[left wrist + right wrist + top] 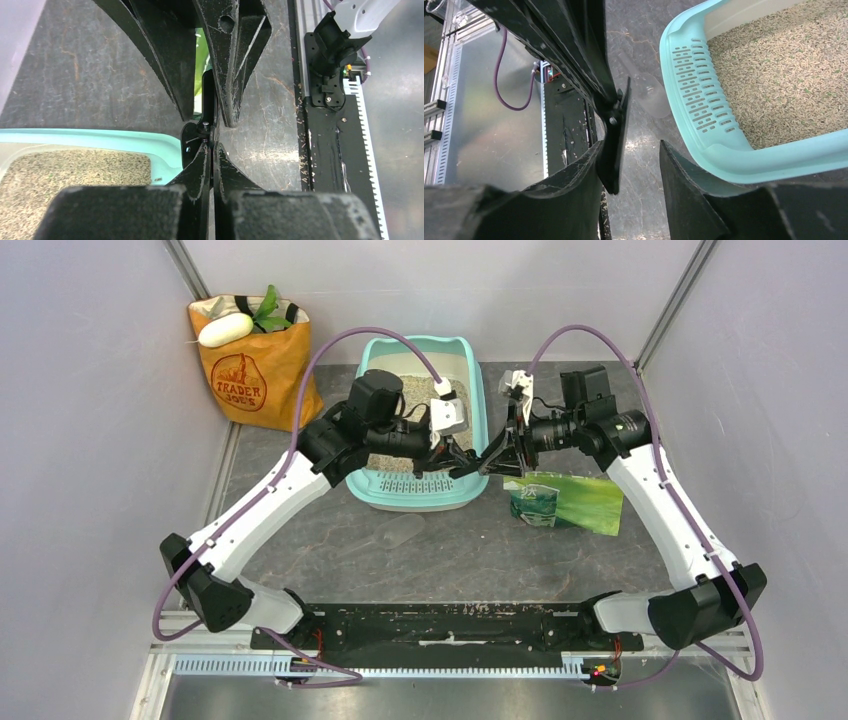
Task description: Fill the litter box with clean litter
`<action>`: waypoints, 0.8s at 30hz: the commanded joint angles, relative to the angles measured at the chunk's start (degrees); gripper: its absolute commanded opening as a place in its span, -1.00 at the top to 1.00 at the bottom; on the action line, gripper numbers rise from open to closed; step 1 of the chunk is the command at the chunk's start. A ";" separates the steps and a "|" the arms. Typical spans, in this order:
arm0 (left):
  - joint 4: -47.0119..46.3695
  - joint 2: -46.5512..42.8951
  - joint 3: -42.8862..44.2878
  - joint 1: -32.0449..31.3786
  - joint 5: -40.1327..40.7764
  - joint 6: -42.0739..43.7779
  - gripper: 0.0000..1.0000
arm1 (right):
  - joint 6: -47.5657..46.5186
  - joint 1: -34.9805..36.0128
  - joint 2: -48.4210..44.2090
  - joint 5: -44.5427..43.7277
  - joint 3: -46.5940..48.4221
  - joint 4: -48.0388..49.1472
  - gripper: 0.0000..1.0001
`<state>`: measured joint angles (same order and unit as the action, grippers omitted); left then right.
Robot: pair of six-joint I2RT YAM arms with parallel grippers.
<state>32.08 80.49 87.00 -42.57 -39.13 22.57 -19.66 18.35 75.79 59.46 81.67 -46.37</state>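
Left gripper [211,150] clenched on a small black object, its tip lying between the parted jaws of the right gripper [631,147]; contact possible, view unclear. Both meet at centre of the top view, by the lower right corner of the litter box [410,495], which holds litter [784,70].

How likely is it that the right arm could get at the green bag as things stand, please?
Probably yes: the green bag lies uncovered just beside the right end effector, with nothing between them.
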 commanded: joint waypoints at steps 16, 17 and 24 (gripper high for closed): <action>-13.61 -1.23 -0.44 8.23 -10.03 -20.31 -0.25 | -10.29 1.77 -0.64 -2.47 4.53 -6.11 0.96; -18.83 -1.77 -2.43 10.75 -12.75 -25.71 -0.32 | -10.50 1.78 -0.91 -2.15 4.71 -5.86 0.96; -34.79 -1.40 -9.21 16.05 -29.58 -34.69 -0.67 | -8.46 1.78 -2.25 0.03 4.66 -0.71 0.95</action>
<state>9.96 80.44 80.44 -25.34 -57.76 -4.05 -28.99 20.03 75.70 57.14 84.53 -51.75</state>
